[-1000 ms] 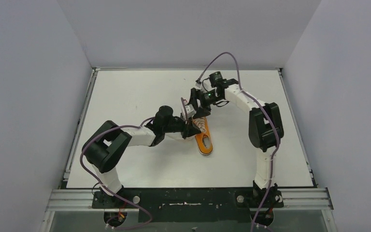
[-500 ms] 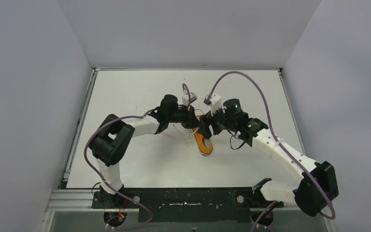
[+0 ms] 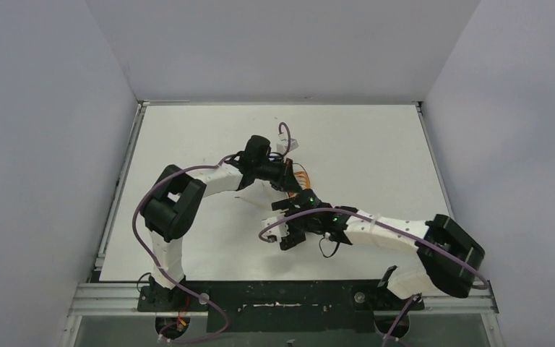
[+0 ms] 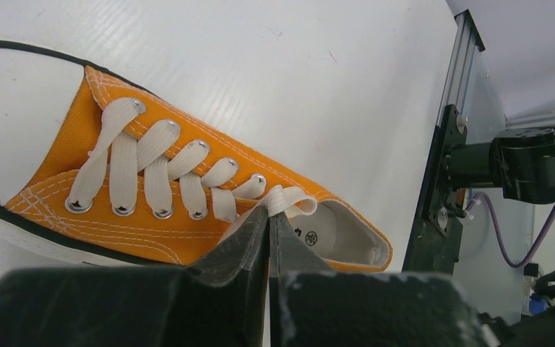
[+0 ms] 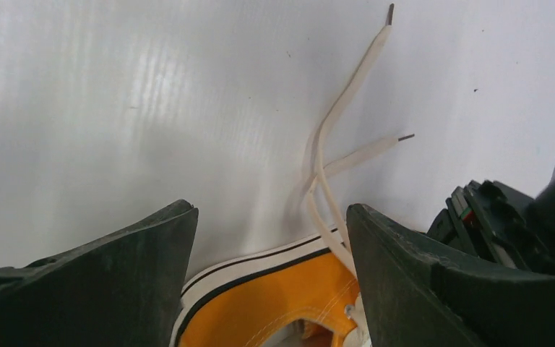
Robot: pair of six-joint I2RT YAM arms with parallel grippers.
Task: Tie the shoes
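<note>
Between parted right fingers [image 5: 115, 275], sneaker [image 5: 260, 307] edge

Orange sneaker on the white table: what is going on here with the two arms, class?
The left gripper is shut on a white lace at the top eyelets of the small orange canvas sneaker, which sits on the white table. The right gripper hangs open beside the sneaker, facing the two loose lace ends. No knot is tied yet.
</note>
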